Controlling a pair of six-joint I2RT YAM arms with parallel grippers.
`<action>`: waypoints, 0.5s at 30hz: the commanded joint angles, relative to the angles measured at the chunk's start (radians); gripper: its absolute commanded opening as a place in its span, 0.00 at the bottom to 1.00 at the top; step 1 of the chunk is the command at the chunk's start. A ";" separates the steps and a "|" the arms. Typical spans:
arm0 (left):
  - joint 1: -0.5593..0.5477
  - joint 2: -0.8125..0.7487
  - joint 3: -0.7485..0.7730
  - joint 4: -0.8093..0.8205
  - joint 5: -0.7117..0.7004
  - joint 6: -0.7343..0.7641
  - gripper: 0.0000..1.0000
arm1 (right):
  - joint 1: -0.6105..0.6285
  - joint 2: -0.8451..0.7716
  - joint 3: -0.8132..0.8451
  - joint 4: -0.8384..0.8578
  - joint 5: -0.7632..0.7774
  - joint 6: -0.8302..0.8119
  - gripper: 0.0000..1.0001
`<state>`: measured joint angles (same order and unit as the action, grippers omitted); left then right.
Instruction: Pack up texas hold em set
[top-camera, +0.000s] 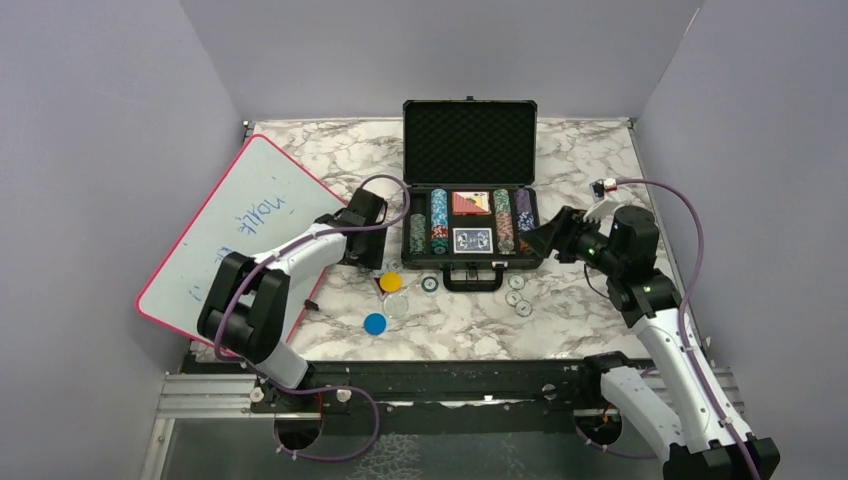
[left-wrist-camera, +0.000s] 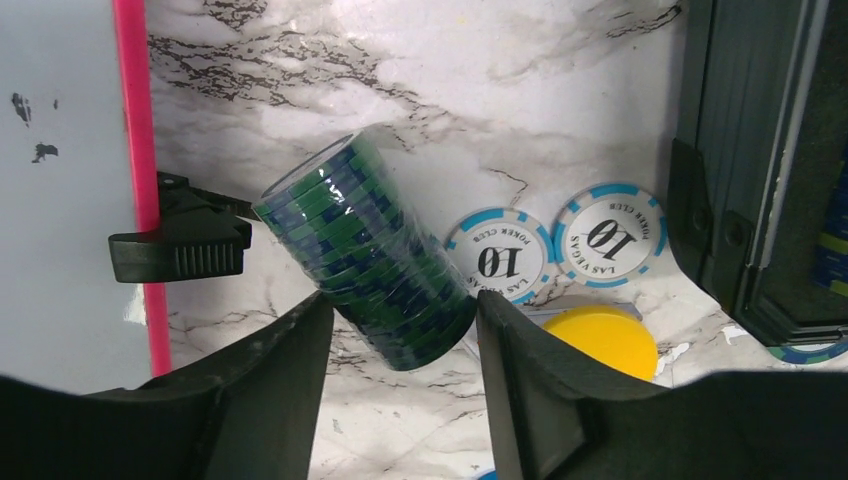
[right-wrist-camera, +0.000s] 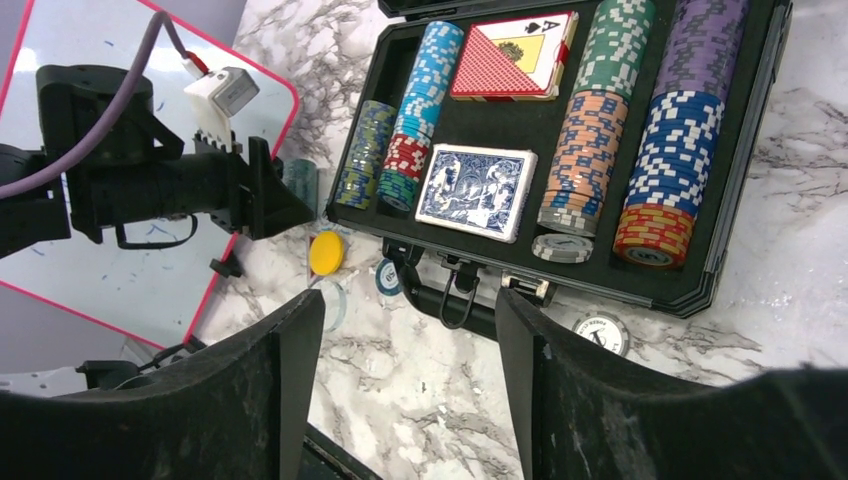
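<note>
The case (top-camera: 470, 140) lies open in the middle of the table (top-camera: 300, 140), lid propped up at the far side so the foam tray faces both arms. Its slots already hold rows of chips, with the red deck (right-wrist-camera: 510, 55) and blue deck (right-wrist-camera: 478, 190) in the centre.

The left tool (left-wrist-camera: 405, 310) is low at the case's left side, between it and the whiteboard (left-wrist-camera: 60, 150). Its fingers (left-wrist-camera: 270, 380) bracket the lower end of a green stack (left-wrist-camera: 365, 250), which looks shrink-wrapped and leans tilted on the table. The stack nearly fills the gap, but I cannot tell whether the pads are pressing it or only standing close. Coming at the stack side-on probably lets all its chips be taken as one roll. The leftmost slot (right-wrist-camera: 365, 150) is only part filled, so that is likely where this stack belongs.

The right tool (right-wrist-camera: 410, 300) is released and holds nothing. It hangs at the case's right edge, to the right of the handle (right-wrist-camera: 455, 300). From there it looks down on the tray and stays out of the left arm's way.

Still loose on the table are two "10" chips (left-wrist-camera: 497, 257) and a yellow button (left-wrist-camera: 600, 340) just beside the stack. More chips (top-camera: 517, 297) lie right of the handle, so the packing looks well along but unfinished.
</note>
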<state>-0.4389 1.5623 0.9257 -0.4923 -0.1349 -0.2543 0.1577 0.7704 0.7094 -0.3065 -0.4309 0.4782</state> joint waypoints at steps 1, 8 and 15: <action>0.003 0.006 0.019 -0.007 0.011 -0.026 0.53 | 0.005 -0.015 -0.018 0.028 0.014 -0.009 0.64; 0.005 0.020 0.018 -0.008 -0.028 -0.097 0.54 | 0.005 -0.018 -0.016 0.025 0.028 -0.008 0.63; 0.005 0.025 0.031 0.016 -0.072 -0.191 0.64 | 0.005 -0.022 -0.020 0.021 0.027 -0.014 0.63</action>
<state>-0.4389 1.5871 0.9257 -0.4988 -0.1516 -0.3687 0.1577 0.7643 0.7017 -0.3069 -0.4240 0.4778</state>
